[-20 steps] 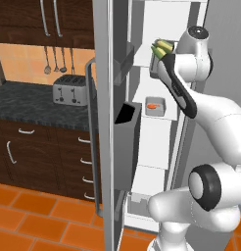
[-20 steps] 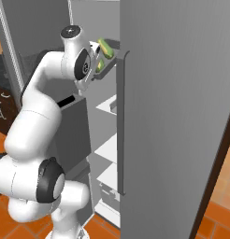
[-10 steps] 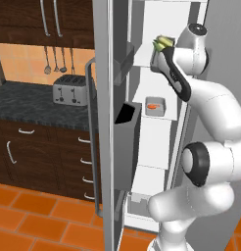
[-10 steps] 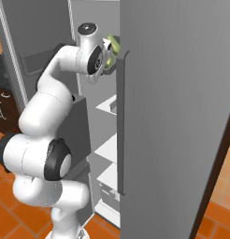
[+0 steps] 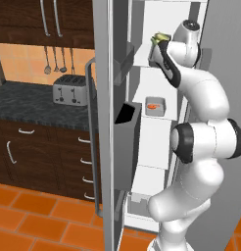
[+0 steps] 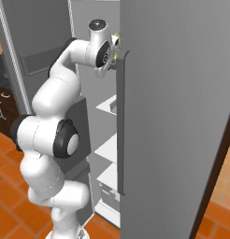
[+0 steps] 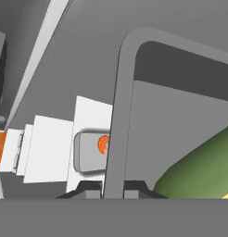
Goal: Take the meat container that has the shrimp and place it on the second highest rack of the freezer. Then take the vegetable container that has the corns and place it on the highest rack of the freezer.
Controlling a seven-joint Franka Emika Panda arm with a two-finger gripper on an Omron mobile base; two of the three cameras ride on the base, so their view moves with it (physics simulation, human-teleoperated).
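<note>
The meat container (image 5: 155,106), with the shrimp (image 5: 152,106) in it, was seen resting on a white shelf inside the open freezer (image 5: 107,122), one shelf below the top one, so the first half of the job was judged done. The vegetable container (image 7: 180,120), corns (image 5: 160,37) aboard, was held at the level of the highest shelf (not yet set down), its rim clamped between the closed jaws of the gripper (image 7: 113,189); only its placement and release were judged left
</note>
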